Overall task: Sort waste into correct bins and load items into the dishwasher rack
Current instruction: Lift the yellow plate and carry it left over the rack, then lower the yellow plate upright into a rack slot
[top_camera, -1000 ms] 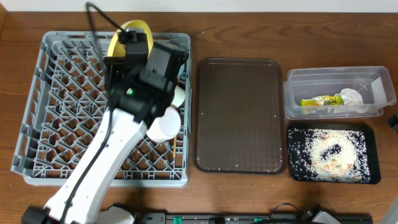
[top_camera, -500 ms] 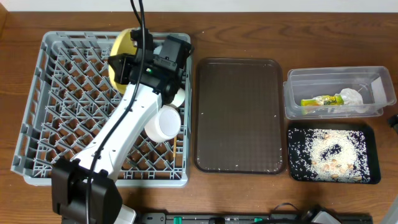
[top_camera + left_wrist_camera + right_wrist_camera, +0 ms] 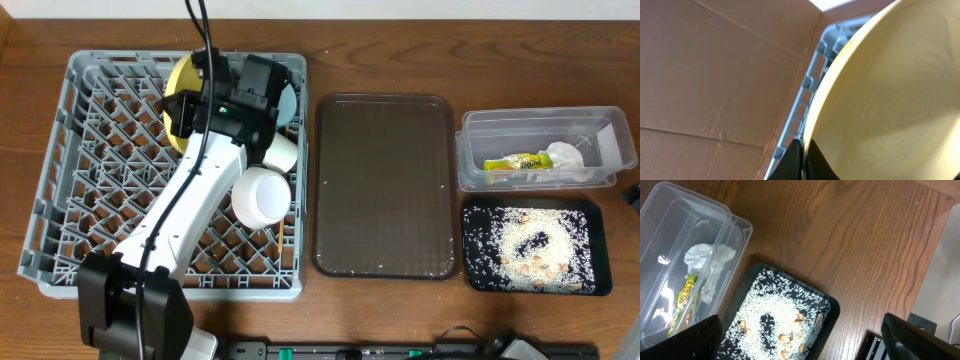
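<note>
Inspector: Plate location?
Officer: Yellow plate (image 3: pixel 176 95) is tilted near upright over the dishwasher rack's (image 3: pixel 80 200) far side. Left pincer (image 3: pixel 803 150) pinches its rim. Right pincer (image 3: pixel 800 341) is spread, well apart from the rack.

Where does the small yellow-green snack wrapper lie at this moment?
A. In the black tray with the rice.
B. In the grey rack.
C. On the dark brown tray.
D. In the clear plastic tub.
D: the snack wrapper lies inside the clear plastic tub, beside the crumpled white napkin.
</note>
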Robot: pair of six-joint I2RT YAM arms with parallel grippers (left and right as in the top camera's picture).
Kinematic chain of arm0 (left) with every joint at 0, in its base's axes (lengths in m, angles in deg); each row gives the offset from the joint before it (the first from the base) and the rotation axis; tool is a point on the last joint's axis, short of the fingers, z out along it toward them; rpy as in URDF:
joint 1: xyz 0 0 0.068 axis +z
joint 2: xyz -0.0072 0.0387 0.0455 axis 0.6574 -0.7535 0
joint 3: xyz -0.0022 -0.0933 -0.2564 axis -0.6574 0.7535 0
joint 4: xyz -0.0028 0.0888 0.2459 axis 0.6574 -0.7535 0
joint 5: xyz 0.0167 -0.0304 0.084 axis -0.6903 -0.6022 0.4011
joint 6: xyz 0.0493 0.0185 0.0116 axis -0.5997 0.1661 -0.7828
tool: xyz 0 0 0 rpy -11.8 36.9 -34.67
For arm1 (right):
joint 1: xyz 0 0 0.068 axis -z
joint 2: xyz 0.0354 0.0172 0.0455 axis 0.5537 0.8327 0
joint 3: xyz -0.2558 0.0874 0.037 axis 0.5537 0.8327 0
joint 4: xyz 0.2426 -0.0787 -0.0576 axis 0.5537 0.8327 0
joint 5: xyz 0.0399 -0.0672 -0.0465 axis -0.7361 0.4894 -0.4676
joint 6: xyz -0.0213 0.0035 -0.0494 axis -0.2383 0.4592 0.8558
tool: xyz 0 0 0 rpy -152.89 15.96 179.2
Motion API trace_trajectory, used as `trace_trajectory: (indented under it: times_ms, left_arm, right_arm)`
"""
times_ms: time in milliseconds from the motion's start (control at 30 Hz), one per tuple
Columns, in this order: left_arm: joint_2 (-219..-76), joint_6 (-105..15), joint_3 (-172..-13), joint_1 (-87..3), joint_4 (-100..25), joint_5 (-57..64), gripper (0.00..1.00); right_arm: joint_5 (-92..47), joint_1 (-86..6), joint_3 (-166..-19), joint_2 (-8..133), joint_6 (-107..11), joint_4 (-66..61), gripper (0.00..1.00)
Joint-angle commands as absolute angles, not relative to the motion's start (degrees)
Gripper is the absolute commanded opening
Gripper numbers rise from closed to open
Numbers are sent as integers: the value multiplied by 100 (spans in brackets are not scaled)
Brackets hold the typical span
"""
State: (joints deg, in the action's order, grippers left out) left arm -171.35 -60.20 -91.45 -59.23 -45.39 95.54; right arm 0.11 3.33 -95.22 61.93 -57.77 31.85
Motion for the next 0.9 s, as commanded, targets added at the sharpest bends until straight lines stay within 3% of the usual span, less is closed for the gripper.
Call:
trace_trajectory:
  times_ms: [0, 233, 433, 867]
  left_arm:
    - [-17094, -5863, -8948, -5703, -4454, 9471, 6]
    - [-17094, -5865, -8907, -5567, -4401, 9285, 7]
    - [-17094, -5867, -8907, -5569, -4600, 7508, 17]
    - [-17094, -5861, -8907, -5845, -4766, 5406, 17]
  right_arm:
    - [44, 396, -9544, 6169, -5777, 3192, 99]
    - [44, 396, -9544, 6169, -5777, 3192, 99]
    - [44, 396, -9544, 6169, -5777, 3192, 99]
    - [44, 396, -9544, 6169, -5777, 3192, 99]
